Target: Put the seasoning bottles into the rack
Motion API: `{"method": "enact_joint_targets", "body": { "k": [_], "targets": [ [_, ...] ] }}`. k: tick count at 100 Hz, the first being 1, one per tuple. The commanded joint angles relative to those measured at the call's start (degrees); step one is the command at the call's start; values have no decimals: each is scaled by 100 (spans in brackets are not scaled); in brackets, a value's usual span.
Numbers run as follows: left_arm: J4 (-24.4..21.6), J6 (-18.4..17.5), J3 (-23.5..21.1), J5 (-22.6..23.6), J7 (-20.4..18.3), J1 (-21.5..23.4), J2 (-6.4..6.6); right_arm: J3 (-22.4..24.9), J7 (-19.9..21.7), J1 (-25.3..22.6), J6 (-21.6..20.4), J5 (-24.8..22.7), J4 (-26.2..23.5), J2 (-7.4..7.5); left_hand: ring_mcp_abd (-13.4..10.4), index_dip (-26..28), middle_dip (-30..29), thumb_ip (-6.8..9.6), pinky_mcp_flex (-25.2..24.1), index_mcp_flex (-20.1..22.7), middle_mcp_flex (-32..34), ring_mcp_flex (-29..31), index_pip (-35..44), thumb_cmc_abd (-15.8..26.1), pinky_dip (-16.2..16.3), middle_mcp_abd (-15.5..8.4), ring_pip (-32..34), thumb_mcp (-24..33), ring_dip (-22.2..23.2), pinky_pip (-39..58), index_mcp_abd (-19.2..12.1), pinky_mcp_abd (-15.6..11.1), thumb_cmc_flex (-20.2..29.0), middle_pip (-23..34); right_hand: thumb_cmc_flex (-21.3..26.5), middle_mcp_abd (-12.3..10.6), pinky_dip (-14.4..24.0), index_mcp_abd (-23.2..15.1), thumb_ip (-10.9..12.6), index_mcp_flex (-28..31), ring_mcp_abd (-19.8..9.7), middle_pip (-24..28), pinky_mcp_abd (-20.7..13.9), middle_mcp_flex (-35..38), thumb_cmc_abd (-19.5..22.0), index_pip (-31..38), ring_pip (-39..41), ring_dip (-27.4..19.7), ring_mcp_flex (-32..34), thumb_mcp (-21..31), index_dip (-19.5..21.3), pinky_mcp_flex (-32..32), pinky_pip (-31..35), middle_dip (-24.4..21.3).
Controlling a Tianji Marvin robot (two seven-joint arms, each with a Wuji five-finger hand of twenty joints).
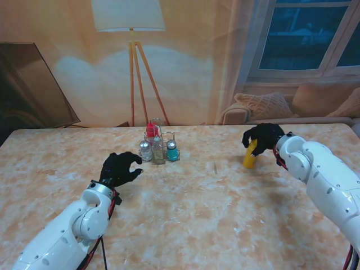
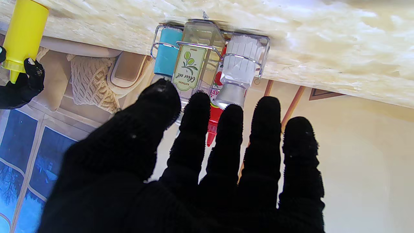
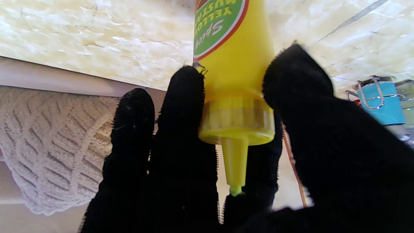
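Left hand (image 1: 120,169), seven o'clock of rack, fingers spread, holding nothing; wire rack (image 1: 159,147), back of table, left of centre, carrying white shaker (image 1: 145,149), oil bottle (image 1: 158,153), teal shaker (image 1: 172,151), red ketchup (image 1: 151,130); mustard bottle (image 1: 250,156), three o'clock, well apart, pinched near cap by right hand (image 1: 262,137); risk: high grip lets bottle swing, clipping rack wires; crowded slots obstruct entry.

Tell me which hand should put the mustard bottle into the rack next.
The right hand: its fingers already close around the yellow mustard bottle. The left hand is open and holds nothing, near the wire rack.
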Motion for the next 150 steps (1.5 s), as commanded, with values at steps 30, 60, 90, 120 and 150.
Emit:
{"method": "enact_joint_targets", "body": {
  "k": [30, 60, 90, 120, 150],
  "targets": [
    [17, 8, -5, -13, -66, -13, -10, -55, 445, 142, -238, 69, -140, -26, -27, 14, -4, -97, -19, -76, -149, -86, 109, -95, 109, 22, 8, -9, 5, 46, -67, -55, 161, 23, 1002, -733, 101, -111, 252, 693, -717, 823, -21, 885, 282, 1191, 94, -78, 169, 640, 111, 87, 200, 286],
    [74, 20, -8, -50, -46, -48, -20, -329, 611, 544, -372, 375, -70, -89, -21, 8, -2, -102, -11, -71, -141, -77, 128, -114, 101, 29, 14, -2, 7, 49, -72, -59, 169, 31, 1003, -719, 101, -101, 258, 700, -721, 836, -22, 892, 288, 1192, 143, -72, 174, 638, 83, 86, 214, 289],
    [119, 20, -32, -71, -23, -64, -25, -1151, 530, 1331, -477, 1068, 406, -321, -28, 0, -2, -105, -12, -70, -140, -74, 142, -126, 92, 19, 17, 6, 7, 47, -74, -58, 180, 34, 998, -727, 97, -114, 261, 696, -724, 838, -24, 884, 305, 1184, 163, -75, 167, 627, 64, 81, 216, 298],
    [133, -22, -81, -60, -20, -50, -19, -2363, 233, 2285, -550, 2011, 1325, -857, -23, 55, -4, -134, -11, -43, -132, -73, 245, -164, 86, 20, 10, -29, 4, 46, -89, -58, 209, 33, 1006, -717, 94, -109, 265, 698, -724, 840, -24, 875, 316, 1188, 179, -68, 161, 624, 67, 81, 218, 308],
    [205, -44, -111, -83, 25, -72, -26, -3067, 10, 2808, -489, 2612, 1957, -1470, -23, 37, -4, -130, -14, -58, -133, -77, 277, -180, 80, 23, 6, -33, 2, 42, -81, -60, 221, 34, 1013, -683, 90, -86, 269, 685, -715, 852, -24, 866, 331, 1187, 193, -65, 174, 609, 63, 79, 219, 304]
  ]
}}
